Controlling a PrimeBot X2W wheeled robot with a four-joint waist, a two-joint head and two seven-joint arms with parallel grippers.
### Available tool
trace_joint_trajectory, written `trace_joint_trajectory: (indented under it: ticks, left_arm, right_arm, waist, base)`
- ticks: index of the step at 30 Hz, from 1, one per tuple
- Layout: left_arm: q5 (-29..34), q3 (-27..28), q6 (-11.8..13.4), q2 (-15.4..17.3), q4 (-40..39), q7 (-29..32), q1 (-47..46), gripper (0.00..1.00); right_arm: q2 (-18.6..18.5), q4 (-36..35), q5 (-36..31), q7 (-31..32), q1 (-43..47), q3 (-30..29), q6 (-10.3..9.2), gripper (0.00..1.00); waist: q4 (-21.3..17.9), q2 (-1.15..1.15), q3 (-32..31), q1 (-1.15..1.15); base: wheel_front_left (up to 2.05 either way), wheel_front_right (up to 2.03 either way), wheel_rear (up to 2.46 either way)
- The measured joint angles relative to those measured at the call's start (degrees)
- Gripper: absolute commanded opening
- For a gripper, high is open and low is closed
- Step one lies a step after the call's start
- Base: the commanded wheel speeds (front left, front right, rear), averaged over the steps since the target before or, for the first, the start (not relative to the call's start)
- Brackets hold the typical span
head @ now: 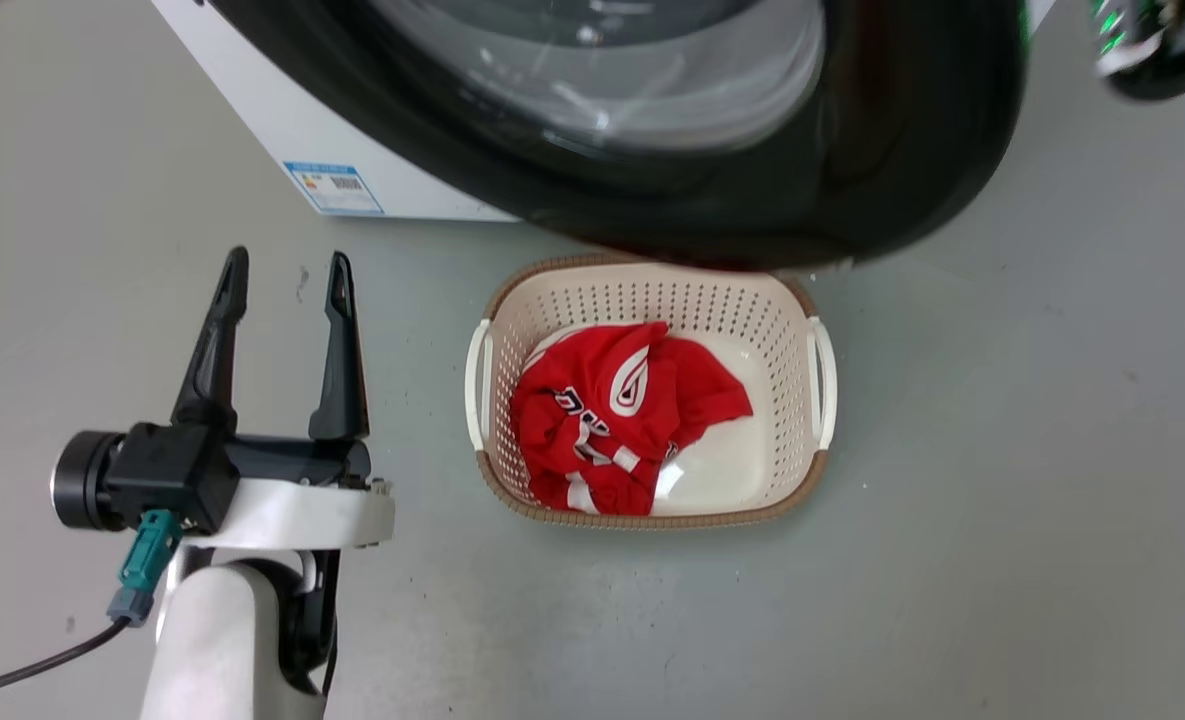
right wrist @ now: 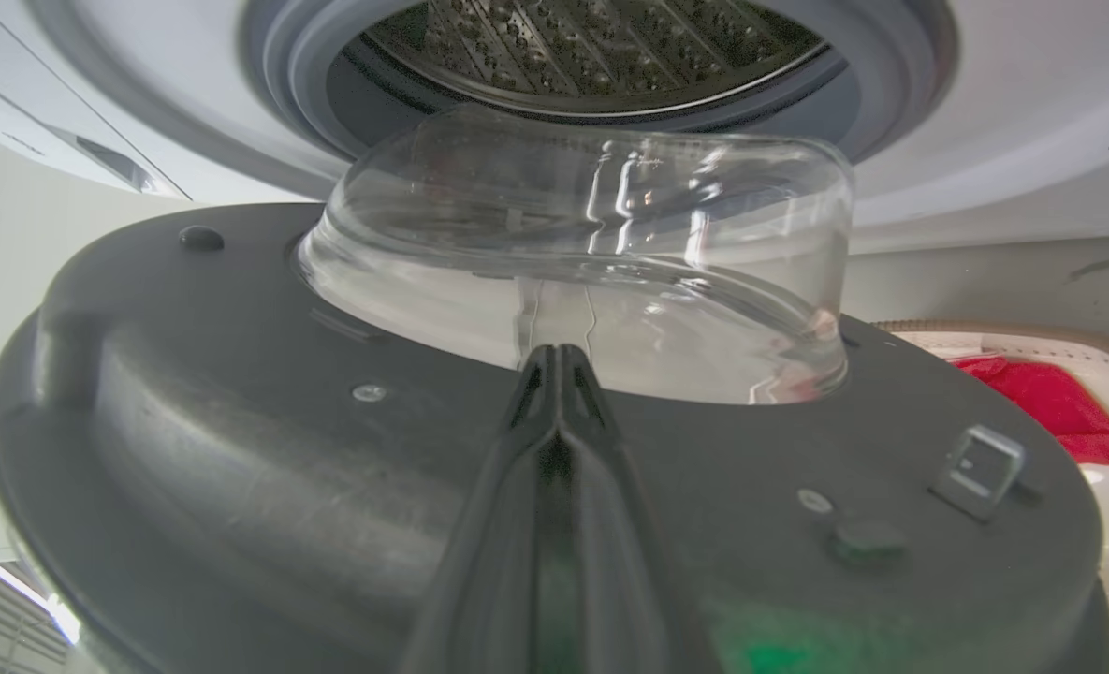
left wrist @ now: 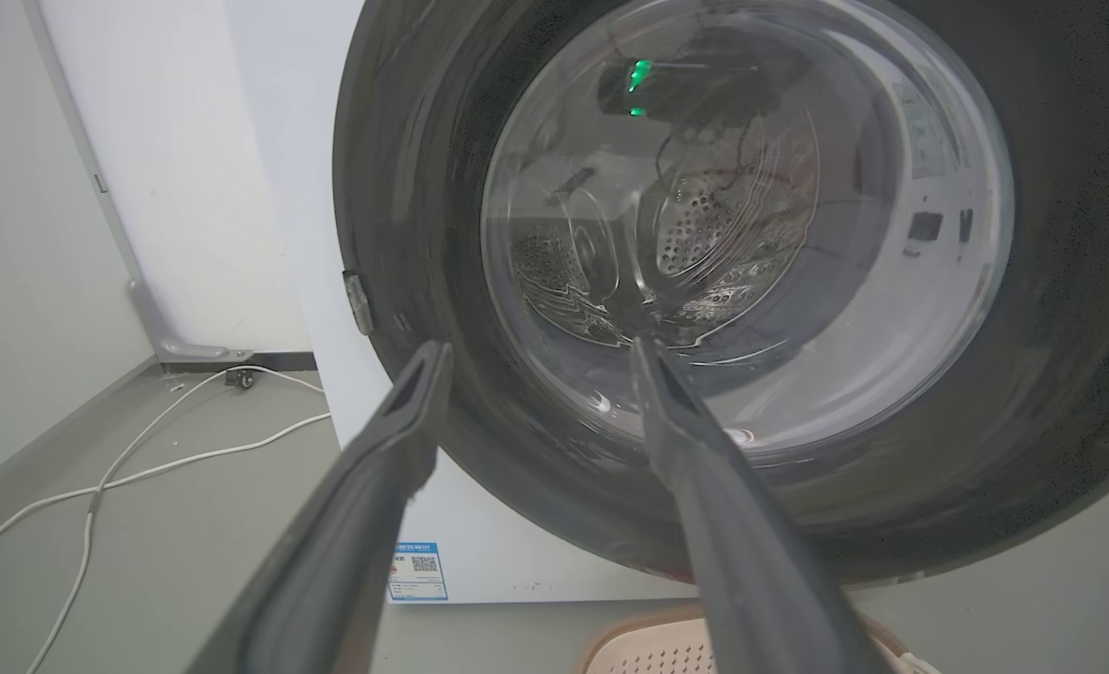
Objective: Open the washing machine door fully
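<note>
well, the washing machine door point(head: 892, 170) stands open by the basket point(head: 652, 290). the left gripper point(head: 288, 262) fingers are spread apart; the right gripper point(right wrist: 559, 360) fingers are pressed together.

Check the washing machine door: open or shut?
Open. In the right wrist view the washing machine door holds its glass bowl clear of the exposed steel drum. Fully open: cannot tell.

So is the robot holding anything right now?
Nothing. The left gripper is open and empty; the right gripper is shut on nothing, by the round glossy black washing machine door.
</note>
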Motion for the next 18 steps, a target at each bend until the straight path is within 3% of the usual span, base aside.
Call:
trace_joint_trajectory:
  ticks: [8,18]
  left_arm:
    - [0.13,0.04,0.00,-0.01,1.30,0.00,3.87,1.00]
    - [0.46,-0.98,-0.12,0.00,2.04,0.00,8.33,1.00]
  right_arm:
    - [0.33,-9.13,3.10,9.40,10.09,-0.54,0.00,0.00]
    - [1.92,-24.19,5.97,11.78,23.02,0.97,0.01,0.00]
  waist:
    - [-0.75,0.00,-5.69,0.00]
    - [-1.38,0.00,-12.30,-0.01]
  base:
    - [0.00,0.00,0.00]
    - [0.00,0.00,0.00]
